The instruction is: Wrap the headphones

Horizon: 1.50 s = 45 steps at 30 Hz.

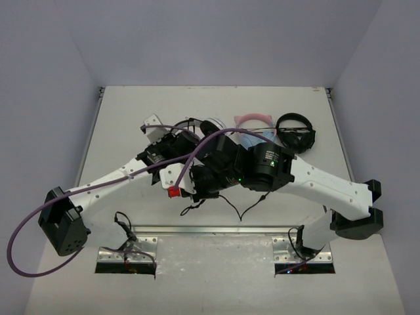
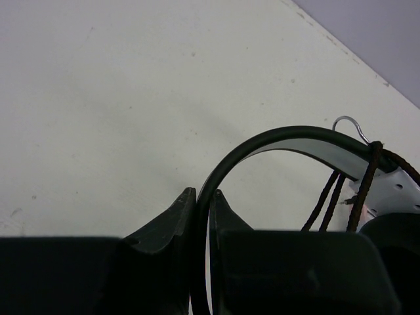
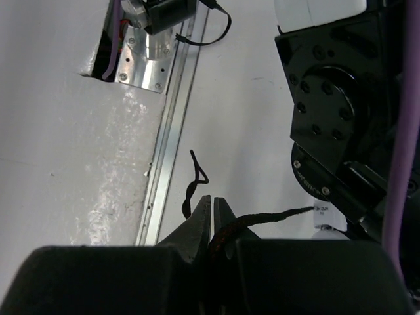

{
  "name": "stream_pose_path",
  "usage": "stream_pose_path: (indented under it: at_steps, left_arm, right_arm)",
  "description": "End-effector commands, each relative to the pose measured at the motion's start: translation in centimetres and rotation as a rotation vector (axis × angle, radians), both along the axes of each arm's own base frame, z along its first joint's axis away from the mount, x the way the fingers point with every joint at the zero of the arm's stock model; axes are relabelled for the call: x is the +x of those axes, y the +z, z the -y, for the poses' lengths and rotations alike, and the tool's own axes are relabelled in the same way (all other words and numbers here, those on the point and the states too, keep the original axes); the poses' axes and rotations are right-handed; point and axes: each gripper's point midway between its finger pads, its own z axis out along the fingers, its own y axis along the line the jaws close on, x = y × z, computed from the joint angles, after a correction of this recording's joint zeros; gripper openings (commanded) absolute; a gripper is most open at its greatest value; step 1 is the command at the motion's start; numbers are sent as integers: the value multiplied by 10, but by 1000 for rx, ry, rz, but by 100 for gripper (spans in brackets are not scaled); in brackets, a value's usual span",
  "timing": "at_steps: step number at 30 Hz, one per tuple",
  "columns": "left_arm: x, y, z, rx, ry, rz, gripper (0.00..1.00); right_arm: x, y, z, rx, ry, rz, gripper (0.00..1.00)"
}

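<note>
Headphones [image 2: 315, 146]: black-edged white band, thin black cable [image 3: 275, 214]. Left gripper [image 2: 202, 197] clamps the band; right gripper [image 3: 211, 203] pinches the cable. Also present: one pink headset [image 1: 252, 119], one black headset [image 1: 295, 131].

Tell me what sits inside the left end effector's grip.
The headphones' headband is clamped in the left end effector; the cable is looped over it further along. The band's lower run is hidden between the fingers.

High rear overview — two close wrist views, common table [image 1: 131, 115]
</note>
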Motion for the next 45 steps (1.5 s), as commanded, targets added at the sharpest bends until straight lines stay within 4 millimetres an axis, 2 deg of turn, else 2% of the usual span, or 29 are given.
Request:
stream_pose_path:
  at_steps: [1,2,4,8,10,14,18,19,21,23,24,25,26,27,29,30,31,33,34,35,36,37,38,39,40,41,42,44,45]
  left_arm:
    - [9,3,-9,-153,140,152,1]
    - [9,0,-6,-146,115,144,0]
    - [16,9,4,-130,32,180,0]
    - [18,4,23,-128,-162,274,0]
    - [14,9,30,-77,-269,319,0]
    - [6,9,53,-2,-478,367,0]
    - [-6,-5,54,93,-558,340,0]
    - [-10,1,51,92,-558,362,0]
    - [-14,-3,36,123,-507,334,0]
    - [-20,4,18,148,-446,328,0]
    - [-26,17,15,141,-453,367,0]
    - [-30,17,14,149,-466,373,0]
    - [-34,22,16,165,-499,388,0]
    - [-40,34,20,157,-537,431,0]
    - [-50,42,41,173,-698,477,0]
    - [-55,46,50,177,-760,491,0]
    - [-60,49,60,178,-823,496,0]
    - [-75,52,87,169,-976,496,0]
    - [-84,49,100,162,-1047,481,0]
    - [-86,56,105,144,-1070,489,0]
    - [-88,60,106,128,-1072,492,0]
    - [-86,62,101,116,-1039,482,0]
    - [-86,68,98,83,-1020,488,0]
    - [-88,81,92,48,-986,515,0]
    - [-89,88,88,35,-972,530,0]
    - [-93,107,82,12,-954,575,0]
    - [-95,113,79,7,-946,582,1]
    - [-99,131,71,-10,-929,607,1]
    - [-102,151,67,-23,-918,635,0]
  right_arm:
    - [-5,58,-11,234,39,99,1]
    - [0,50,-9,221,23,109,1]
    - [14,55,-1,241,-16,129,1]
    - [46,56,12,216,-88,110,1]
    - [71,50,24,159,-161,137,1]
    - [126,13,48,-45,-326,232,1]
    - [183,12,84,-139,-507,458,1]
    - [190,4,93,-180,-527,488,1]
    - [214,10,118,-229,-626,578,4]
    - [225,10,140,-257,-685,611,5]
    - [233,19,143,-222,-725,638,5]
    - [235,23,150,-214,-744,654,5]
    - [241,19,158,-241,-755,677,5]
    - [251,29,161,-205,-812,725,5]
    - [261,19,173,-245,-830,782,5]
    - [270,30,172,-186,-871,832,8]
    - [272,16,176,-216,-875,850,10]
    - [280,16,182,-166,-917,864,20]
    - [278,6,175,-129,-879,814,20]
    - [278,3,181,-64,-921,740,20]
    - [275,-3,181,-34,-916,683,13]
    - [265,-17,165,34,-826,576,10]
    - [256,-17,167,115,-836,488,8]
    - [239,-38,153,161,-754,387,4]
    - [231,-41,147,192,-710,372,2]
    - [221,-30,143,286,-704,339,2]
    - [212,-50,140,290,-685,299,2]
    - [206,-40,135,411,-693,271,3]
    - [203,-56,137,403,-699,249,5]
